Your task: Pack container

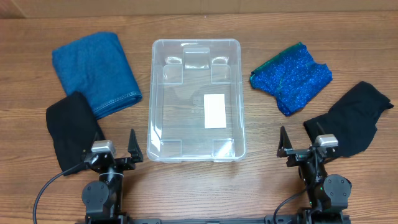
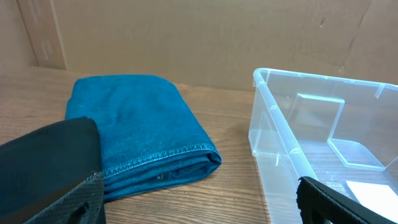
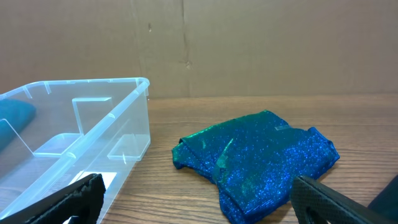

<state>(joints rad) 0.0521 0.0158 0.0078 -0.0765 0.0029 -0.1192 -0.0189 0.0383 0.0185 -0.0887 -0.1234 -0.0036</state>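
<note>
Right, both claws first. My left claw (image 1: pixel 114 151) is released, fingers spread wide with nothing between them, and my right claw (image 1: pixel 303 149) is the same. They hover above the near edge of the desk (image 1: pixel 261 193), at about 7 and 5 o'clock from the container (image 1: pixel 180 112). I read that as a ready stance, each arm beside its own pile.

The container stands in the middle of the desk between the two claws, mouth up and with nothing in it yet. Its long axis runs 12 to 6 o'clock, short end toward me. The white label (image 1: pixel 215 111) lies on the floor, off toward the 3 o'clock wall.

The cloths look laid out so each arm can feed the bin from its side. The folded blue cloth (image 1: pixel 96 71) is at 10 o'clock, and the left black cloth (image 1: pixel 73 130) at 8, overlapping its near corner. The sparkly blue cloth (image 1: pixel 291 76) is at 2, and the right black cloth (image 1: pixel 351 118) at 4, apart from the sparkly one. None touches the container.
</note>
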